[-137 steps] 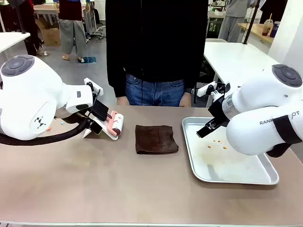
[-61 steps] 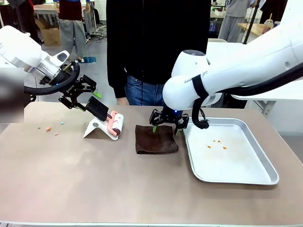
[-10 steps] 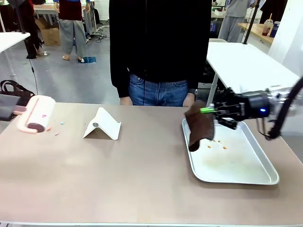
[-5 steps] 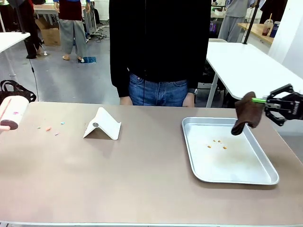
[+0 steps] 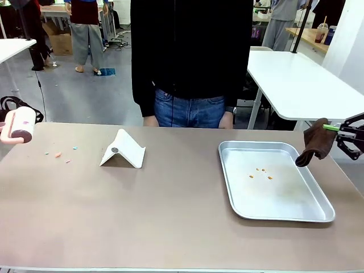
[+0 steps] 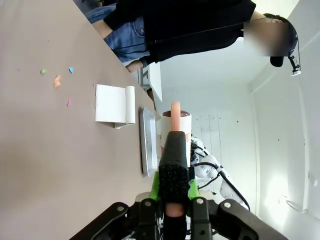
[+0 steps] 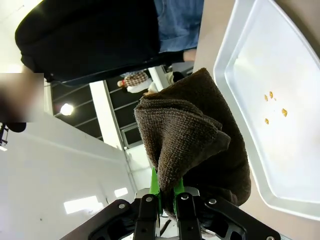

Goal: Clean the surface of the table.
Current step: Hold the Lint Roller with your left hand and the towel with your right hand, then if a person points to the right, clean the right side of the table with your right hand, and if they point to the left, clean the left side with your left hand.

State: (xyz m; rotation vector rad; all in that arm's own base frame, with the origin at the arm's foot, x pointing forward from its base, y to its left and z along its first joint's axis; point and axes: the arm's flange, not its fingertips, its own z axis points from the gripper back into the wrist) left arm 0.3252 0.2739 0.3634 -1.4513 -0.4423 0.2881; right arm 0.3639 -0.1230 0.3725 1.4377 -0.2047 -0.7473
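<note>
While the left gripper clamps the black handle of a pink lint roller over the left end of the table, the right gripper pinches a brown cloth just past the table's right edge, beside the silver tray. The tabletop is matte brownish-tan with a pale edge. A few coloured scraps lie near the roller, and a white folded stand sits farther in. The tray holds several small orange crumbs. The cloth's lower corner may touch the tray's rim, but it's hard to tell.
</note>
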